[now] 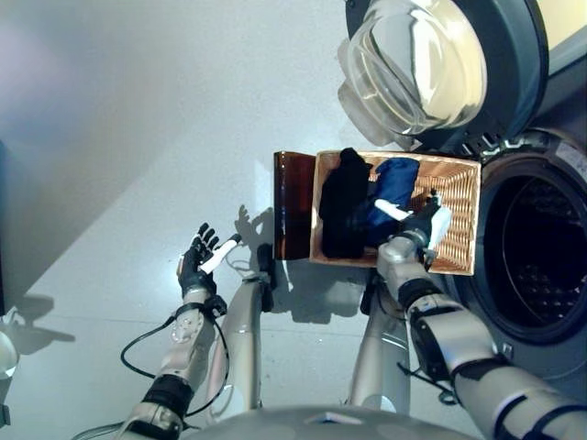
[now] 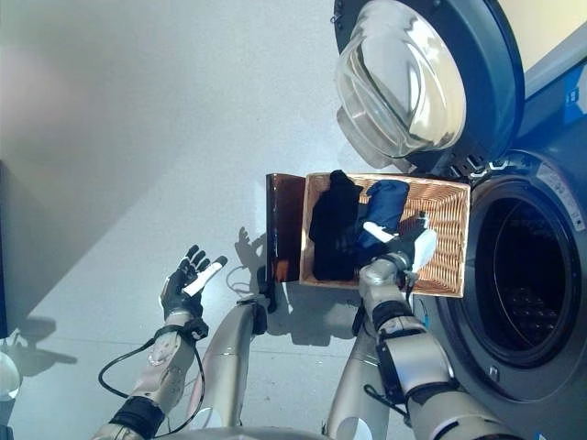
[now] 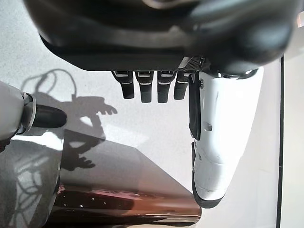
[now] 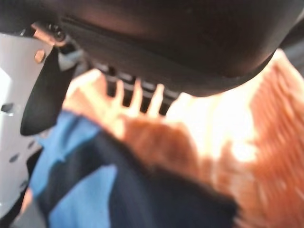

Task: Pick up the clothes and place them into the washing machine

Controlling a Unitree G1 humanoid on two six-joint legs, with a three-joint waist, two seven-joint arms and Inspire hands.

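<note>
A shallow wicker basket (image 1: 461, 229) rests on a dark brown box (image 1: 293, 206) beside the washing machine. A black garment (image 1: 344, 206) and a blue garment (image 1: 396, 181) lie in it. My right hand (image 1: 420, 227) hovers over the basket's near side, next to the blue garment, with its fingers straight and open. In the right wrist view the blue garment (image 4: 80, 190) lies just under the hand (image 4: 190, 38), with wicker (image 4: 275, 156) beyond. My left hand (image 1: 199, 257) is open and empty above the floor, left of the box.
The washing machine's drum opening (image 1: 541, 257) is right of the basket. Its round glass door (image 1: 417, 64) stands open behind the basket. Grey floor (image 1: 138, 137) stretches to the left. The box's edge shows in the left wrist view (image 3: 128, 209).
</note>
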